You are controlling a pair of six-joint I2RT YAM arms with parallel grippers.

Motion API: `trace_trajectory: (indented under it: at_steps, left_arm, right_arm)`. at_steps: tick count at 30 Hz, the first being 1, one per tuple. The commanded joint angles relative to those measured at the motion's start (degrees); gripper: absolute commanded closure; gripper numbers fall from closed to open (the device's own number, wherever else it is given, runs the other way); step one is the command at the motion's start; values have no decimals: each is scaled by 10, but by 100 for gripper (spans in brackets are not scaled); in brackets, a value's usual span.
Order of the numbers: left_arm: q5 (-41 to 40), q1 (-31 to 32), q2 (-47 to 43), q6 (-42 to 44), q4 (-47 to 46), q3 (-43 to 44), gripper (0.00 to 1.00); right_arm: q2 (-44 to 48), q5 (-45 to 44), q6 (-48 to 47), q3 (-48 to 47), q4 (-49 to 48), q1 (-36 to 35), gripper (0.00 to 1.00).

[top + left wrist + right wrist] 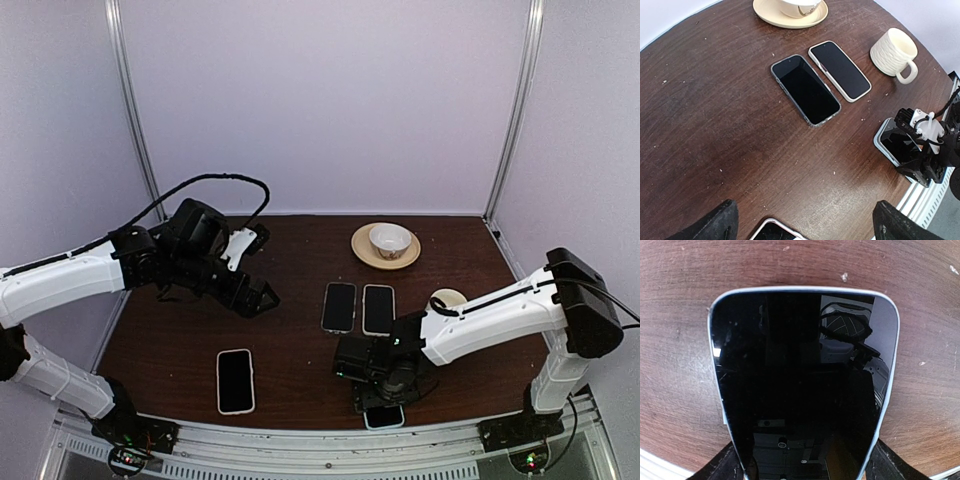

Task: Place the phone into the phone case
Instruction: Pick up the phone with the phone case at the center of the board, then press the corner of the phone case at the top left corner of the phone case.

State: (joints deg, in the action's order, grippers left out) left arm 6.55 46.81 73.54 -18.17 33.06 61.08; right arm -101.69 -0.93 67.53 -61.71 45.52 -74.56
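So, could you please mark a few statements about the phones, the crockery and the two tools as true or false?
1. A dark-edged phone and a white-edged phone lie side by side on the table. True.
2. The left tool holds a phone. False: it is open and empty, above the table.
3. The right tool has a finger on each side of the near-edge phone. True.
4. The mug lies on its side. False: it stands upright.
5. The saucer is bare. False: a cup sits on it.
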Motion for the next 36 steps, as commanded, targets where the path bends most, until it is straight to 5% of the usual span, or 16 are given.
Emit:
trace_trajectory:
  at_steps: [1, 5, 9, 18, 24, 30, 32, 36]
  left_arm:
    - [8, -4, -4, -1, -17, 5, 2]
    - [5, -4, -7, -1, -27, -2, 3]
    - [36, -4, -18, -3, -59, -13, 6]
    - [179, 2, -98, -65, -232, -53, 5]
    - [91, 54, -138, -60, -326, -83, 7]
    - [58, 70, -90, -65, -342, -40, 15]
    - [50, 72, -75, -65, -354, -30, 23]
    - [61, 73, -60, -61, -371, -21, 59]
  right_arm:
    - [2, 12, -23, -11, 15, -8, 62]
    - [25, -28, -59, -32, 15, -10, 87]
    - [51, -127, -124, -90, 29, -28, 100]
    - [127, -380, -355, -134, -145, -49, 100]
    - [155, -421, -478, -123, -329, -50, 100]
    - [150, -418, -531, -142, -357, -50, 100]
    - [150, -417, -538, -144, -359, -50, 100]
    - [152, -413, -547, -143, -364, -50, 100]
